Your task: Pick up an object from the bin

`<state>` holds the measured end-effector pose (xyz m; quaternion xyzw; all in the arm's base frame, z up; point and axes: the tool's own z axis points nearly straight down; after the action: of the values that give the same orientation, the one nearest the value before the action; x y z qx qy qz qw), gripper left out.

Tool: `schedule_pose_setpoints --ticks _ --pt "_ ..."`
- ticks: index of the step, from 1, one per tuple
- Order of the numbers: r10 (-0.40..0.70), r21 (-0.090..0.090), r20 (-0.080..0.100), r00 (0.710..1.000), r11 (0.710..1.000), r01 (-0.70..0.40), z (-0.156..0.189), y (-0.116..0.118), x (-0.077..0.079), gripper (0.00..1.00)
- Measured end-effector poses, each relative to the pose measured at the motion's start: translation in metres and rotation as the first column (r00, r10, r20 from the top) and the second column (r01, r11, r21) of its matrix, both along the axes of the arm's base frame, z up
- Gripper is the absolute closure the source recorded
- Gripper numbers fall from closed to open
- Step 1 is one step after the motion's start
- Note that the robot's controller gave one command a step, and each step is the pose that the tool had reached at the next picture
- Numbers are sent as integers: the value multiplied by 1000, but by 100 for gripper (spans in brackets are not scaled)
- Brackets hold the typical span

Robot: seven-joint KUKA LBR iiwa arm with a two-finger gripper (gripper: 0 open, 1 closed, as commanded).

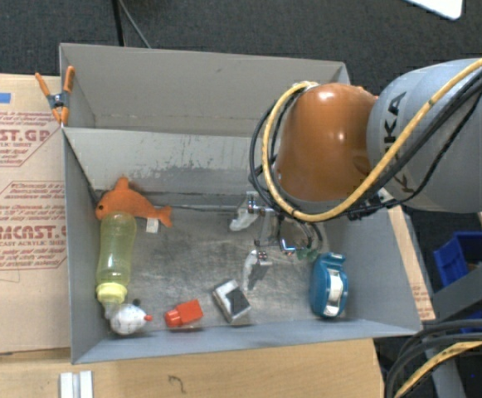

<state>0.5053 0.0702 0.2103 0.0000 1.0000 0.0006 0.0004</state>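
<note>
Bin (166,143) holds fish (124,201) at ten o'clock, bottle (116,251) at nine, red block (184,314) at seven, grey block (233,300) at six, blue tape (328,284) at four. Gripper (250,243) at centre, released, empty.

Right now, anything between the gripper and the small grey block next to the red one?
Nothing visible. The gripper is open over bare bin floor beside the grey block; the red block and blue tape measure lie clear to either side.

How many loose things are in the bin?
6: orange fish and yellow bottle left; white toy, red block, grey box along the near wall; blue tape measure right. Arm may hide more.
</note>
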Motion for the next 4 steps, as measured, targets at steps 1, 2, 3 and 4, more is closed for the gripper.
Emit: schedule_pose_setpoints --ticks 1,2,3,4 --pt "0 0 0 1000 1000 0 0 0 0 0" --pt "41 0 9 999 999 -41 -40 1 -4 0" --pt "472 11 -14 882 882 -472 -128 -13 -4 100" --pt "472 11 -14 881 882 -472 -128 -13 -4 100"
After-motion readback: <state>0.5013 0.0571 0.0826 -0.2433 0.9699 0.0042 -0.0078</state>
